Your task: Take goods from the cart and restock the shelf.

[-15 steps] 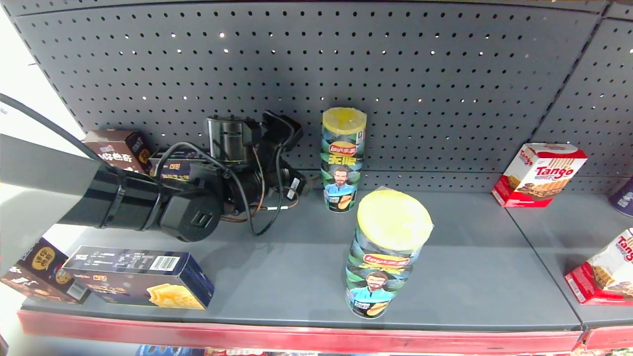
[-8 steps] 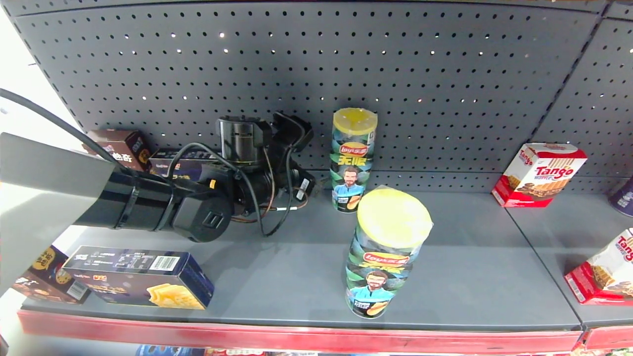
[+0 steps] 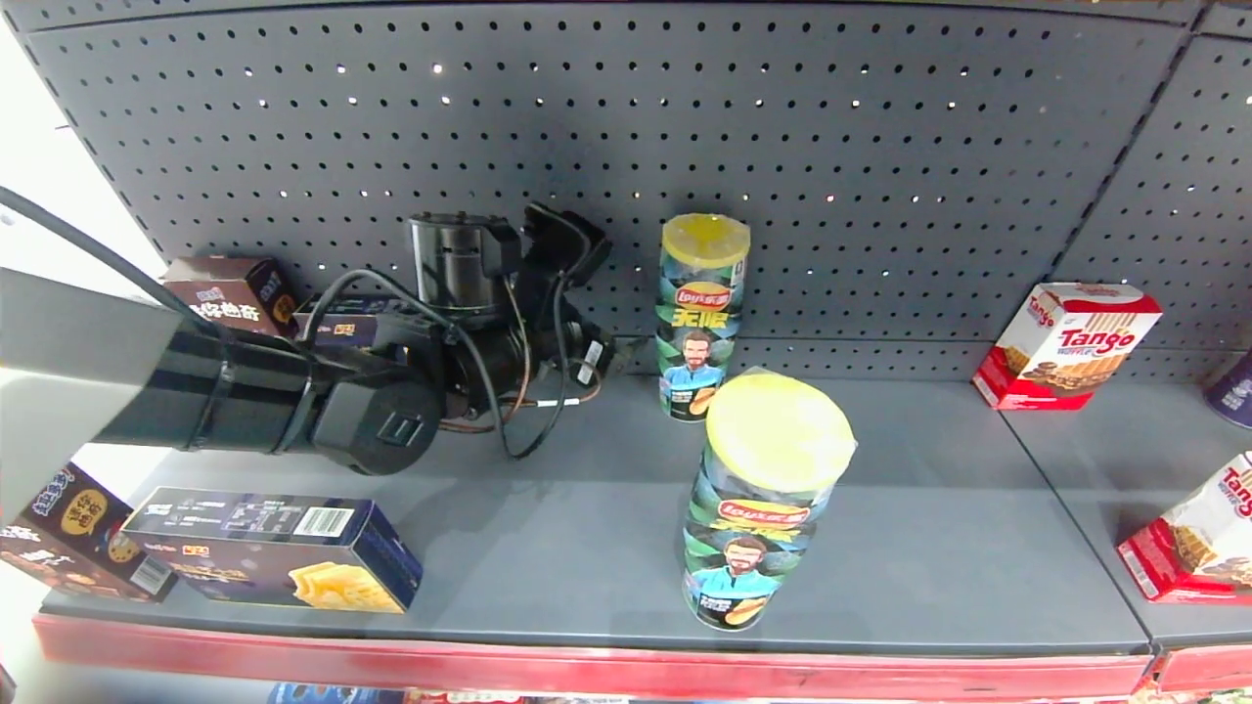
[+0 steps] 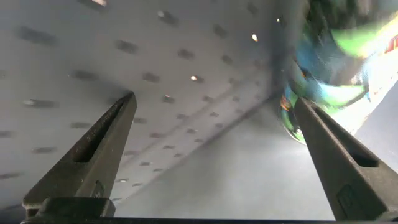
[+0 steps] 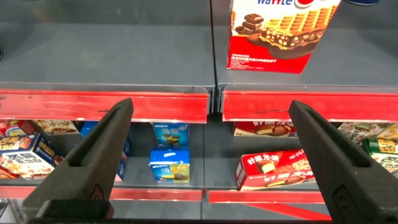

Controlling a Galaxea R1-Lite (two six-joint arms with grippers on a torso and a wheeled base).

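Two tall chip cans with yellow lids stand upright on the grey shelf [image 3: 548, 528]: one at the back by the pegboard [image 3: 702, 313], one nearer the front edge [image 3: 763, 499]. My left arm lies across the shelf from the left, and its gripper [image 3: 626, 350] sits just left of the rear can. In the left wrist view this gripper [image 4: 214, 99] is open and holds nothing, with the blurred rear can [image 4: 323, 56] beside one finger. My right gripper [image 5: 210, 104] is open and holds nothing, in front of lower shelf rows.
A dark blue box [image 3: 274, 552] and brown boxes [image 3: 68, 533] [image 3: 230, 293] lie at the shelf's left. Red wafer boxes [image 3: 1066, 342] [image 3: 1198, 538] stand at the right, and one wafer box [image 5: 280, 31] is above the right gripper. The pegboard closes the back. A red strip [image 3: 587, 670] edges the front.
The rear can shifted a little to the right together with the left arm. The arm has since moved only a little while the can stayed put.
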